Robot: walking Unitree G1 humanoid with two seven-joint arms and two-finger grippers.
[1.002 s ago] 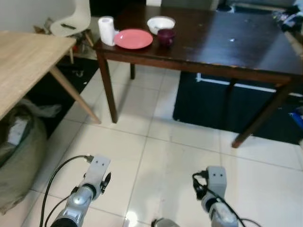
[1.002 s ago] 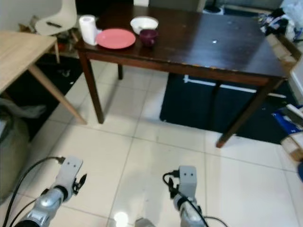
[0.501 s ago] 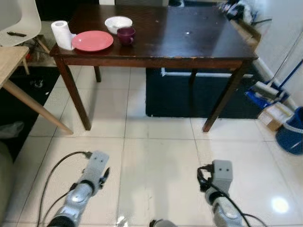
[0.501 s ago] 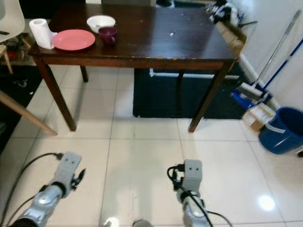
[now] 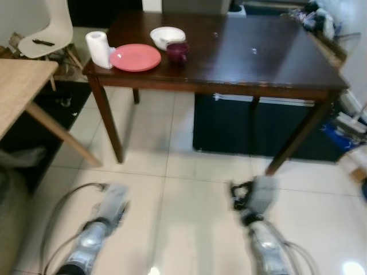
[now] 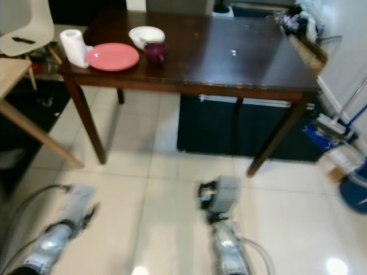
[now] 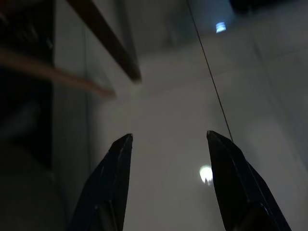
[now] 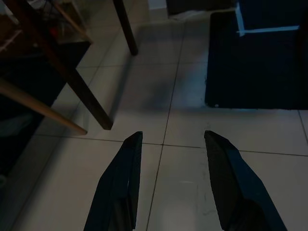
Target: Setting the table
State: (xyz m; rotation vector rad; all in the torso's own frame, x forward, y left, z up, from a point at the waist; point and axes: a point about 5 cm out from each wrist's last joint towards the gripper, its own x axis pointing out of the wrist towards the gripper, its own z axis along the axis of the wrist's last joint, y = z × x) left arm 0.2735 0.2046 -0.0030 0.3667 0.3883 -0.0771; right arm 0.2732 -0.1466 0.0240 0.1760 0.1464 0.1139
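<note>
A dark wooden table [image 5: 258,63] stands ahead. Near its front left corner lie a pink plate [image 5: 135,57], a white bowl [image 5: 167,36], a dark purple cup [image 5: 176,51] and a white paper roll [image 5: 100,49]. Both arms hang low over the tiled floor, blurred in the eye views, the left arm [image 5: 94,235] and the right arm [image 5: 261,229]. In the left wrist view my left gripper [image 7: 169,144] is open over bare tiles. My right gripper [image 8: 172,144] is open too, with nothing between its fingers [image 8: 126,178].
A light wooden table [image 5: 17,91] is at my left, with a white chair [image 5: 49,28] behind it. A dark mat lies under the dark table. Clutter and a blue bucket [image 6: 355,189] stand at the right. Open tiled floor lies between me and the table.
The camera has swung back left and the picture has blurred, so the table has shifted right in view. Both arms stay hanging low with fingers apart.
</note>
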